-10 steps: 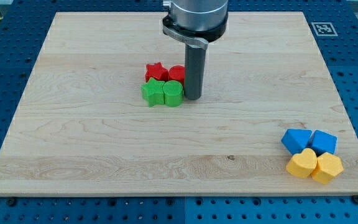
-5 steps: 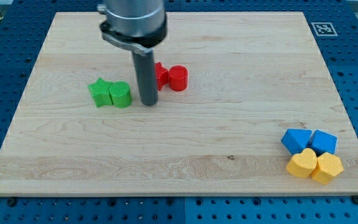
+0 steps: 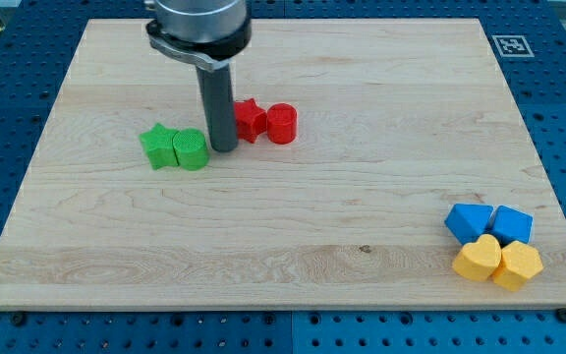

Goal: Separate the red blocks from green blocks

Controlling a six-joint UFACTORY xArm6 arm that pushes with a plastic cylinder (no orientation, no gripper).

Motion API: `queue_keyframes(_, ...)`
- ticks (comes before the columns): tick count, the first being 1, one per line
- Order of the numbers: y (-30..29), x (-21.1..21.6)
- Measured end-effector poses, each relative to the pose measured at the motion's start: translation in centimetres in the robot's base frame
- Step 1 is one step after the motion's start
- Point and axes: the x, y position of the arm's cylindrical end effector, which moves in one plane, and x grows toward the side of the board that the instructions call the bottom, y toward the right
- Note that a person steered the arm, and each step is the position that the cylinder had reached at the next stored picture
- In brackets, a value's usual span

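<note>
Wooden tabletop (image 3: 381, 197): green star (image 3: 157, 146) and green cylinder (image 3: 192, 149) sit left of my tip (image 3: 224, 148), red star (image 3: 250, 120) and red cylinder (image 3: 281, 123) right. No fingers, nothing held. Mostly separated, gap's small.

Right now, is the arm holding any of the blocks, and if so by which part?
Nothing is held. My tip stands on the board between the green blocks and the red blocks; it can only push.

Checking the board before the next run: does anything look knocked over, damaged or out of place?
Nothing stands out. The green star and green cylinder sit together, the red star and red cylinder together, my tip between the pairs. Blue blocks and a yellow heart and hexagon cluster at the view's bottom right.
</note>
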Motion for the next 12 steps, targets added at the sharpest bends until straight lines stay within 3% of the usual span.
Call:
queue_keyframes(2,-1.0,-1.5)
queue_keyframes(9,14.8,-4.5)
queue_keyframes(12,15.1,-1.5)
